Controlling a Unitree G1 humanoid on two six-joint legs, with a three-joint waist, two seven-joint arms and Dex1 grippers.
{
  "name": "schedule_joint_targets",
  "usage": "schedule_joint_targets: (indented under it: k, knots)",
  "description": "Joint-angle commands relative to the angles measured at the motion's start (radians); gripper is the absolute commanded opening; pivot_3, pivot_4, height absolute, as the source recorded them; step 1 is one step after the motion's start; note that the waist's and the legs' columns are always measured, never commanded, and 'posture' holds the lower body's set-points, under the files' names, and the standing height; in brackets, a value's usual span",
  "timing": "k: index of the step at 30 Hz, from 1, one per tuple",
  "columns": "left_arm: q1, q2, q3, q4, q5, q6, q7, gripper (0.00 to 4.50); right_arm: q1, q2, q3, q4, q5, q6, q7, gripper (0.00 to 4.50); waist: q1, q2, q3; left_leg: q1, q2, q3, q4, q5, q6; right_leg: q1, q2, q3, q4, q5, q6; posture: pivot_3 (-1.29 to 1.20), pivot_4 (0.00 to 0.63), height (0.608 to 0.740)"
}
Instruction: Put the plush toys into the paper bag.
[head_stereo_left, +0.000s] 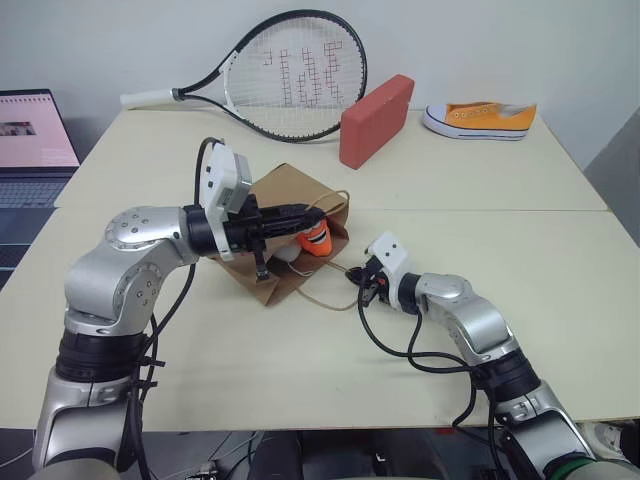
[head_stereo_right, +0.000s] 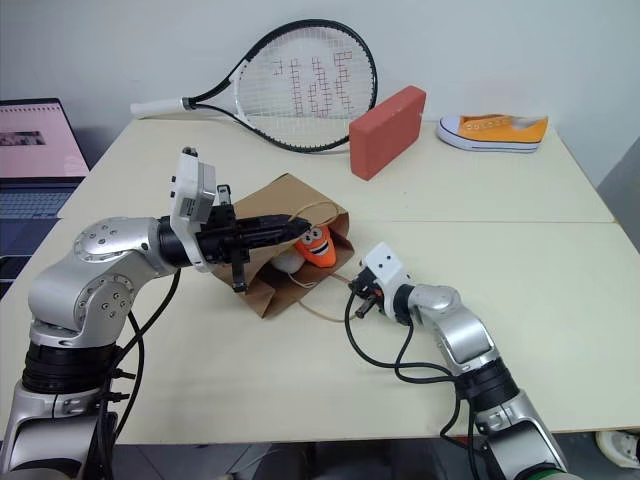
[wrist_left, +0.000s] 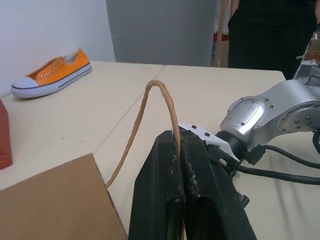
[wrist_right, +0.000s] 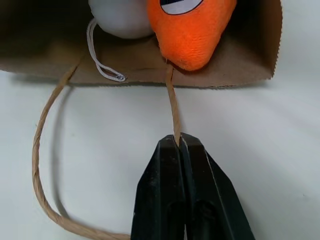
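We are seeing both plush toys, the carrot (wrist_right: 192, 31) and the egg (wrist_right: 122, 17), lying inside the paper bag (head_stereo_left: 275, 190), so the loading looks done. Our left end effector (wrist_left: 180, 150) is pinching the upper handle (wrist_left: 159, 97) and our right end effector (wrist_right: 180, 145) is pinching the lower handle (wrist_right: 45, 145), probably for lifting.

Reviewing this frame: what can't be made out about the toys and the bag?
- Egg plush: its face is cut off by the right wrist view's edge; in the head views the left gripper and carrot plush cover most of it.
- Paper bag: its interior depth lies in shadow.
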Motion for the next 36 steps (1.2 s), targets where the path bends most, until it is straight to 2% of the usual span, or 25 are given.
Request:
schedule_joint_targets:
  k: [1,7,13,19,24,30,36]
  knots:
    - [-0.05,0.016,0.044,0.02,0.007,-0.037,-0.005,0.0,-0.016,-0.04,-0.097,-0.149,0.097,0.093,0.034,0.04,0.004,0.0,0.0,0.0,0.0,0.0,0.0,0.0,0.0,0.0,0.0,0.0,0.0,0.0,0.0,0.0,0.15,0.74]
    - [-0.161,0.001,0.052,0.133,0.023,-0.089,-0.02,0.0,-0.099,-0.174,-0.328,-0.337,0.351,0.377,0.076,0.04,0.015,0.0,0.0,0.0,0.0,0.0,0.001,0.0,0.0,0.0,0.0,0.0,0.0,0.0,0.0,0.0,0.15,0.74]
    - [-0.285,-0.061,0.023,0.288,0.069,-0.169,-0.04,0.0,-0.258,-0.322,-0.46,-0.32,0.501,0.538,0.099,0.04,0.021,0.001,0.001,-0.001,0.0,0.0,0.0,0.0,0.0,0.0,0.0,-0.001,0.0,0.0,0.0,0.0,0.15,0.74]
    - [-0.369,-0.141,-0.008,0.452,0.138,-0.26,-0.061,0.0,-0.351,-0.441,-0.487,-0.253,0.57,0.588,0.132,0.04,0.022,0.001,0.001,-0.001,0.0,0.0,0.0,0.0,0.0,0.0,0.0,-0.001,-0.001,0.0,0.0,0.0,0.15,0.74]
    - [-0.413,-0.186,-0.013,0.561,0.171,-0.299,-0.085,0.0,-0.369,-0.508,-0.473,-0.227,0.596,0.606,0.145,0.04,0.019,0.001,0.001,-0.002,0.0,0.0,0.0,0.0,0.0,-0.001,0.0,0.0,-0.001,0.0,0.0,0.0,0.15,0.74]
    - [-0.431,-0.232,-0.025,0.608,0.186,-0.312,-0.12,0.0,-0.342,-0.486,-0.465,-0.225,0.607,0.598,0.113,0.04,0.02,0.001,0.001,-0.002,0.0,0.0,0.0,0.0,0.0,-0.001,0.0,0.0,-0.001,0.0,0.0,0.0,0.15,0.74]
    - [-0.441,-0.239,-0.04,0.629,0.201,-0.279,-0.154,0.0,-0.338,-0.451,-0.46,-0.217,0.598,0.602,0.061,0.04,0.02,0.001,0.001,-0.002,0.0,0.0,0.0,0.0,0.0,-0.001,0.0,0.0,0.0,0.0,0.0,0.0,0.15,0.74]
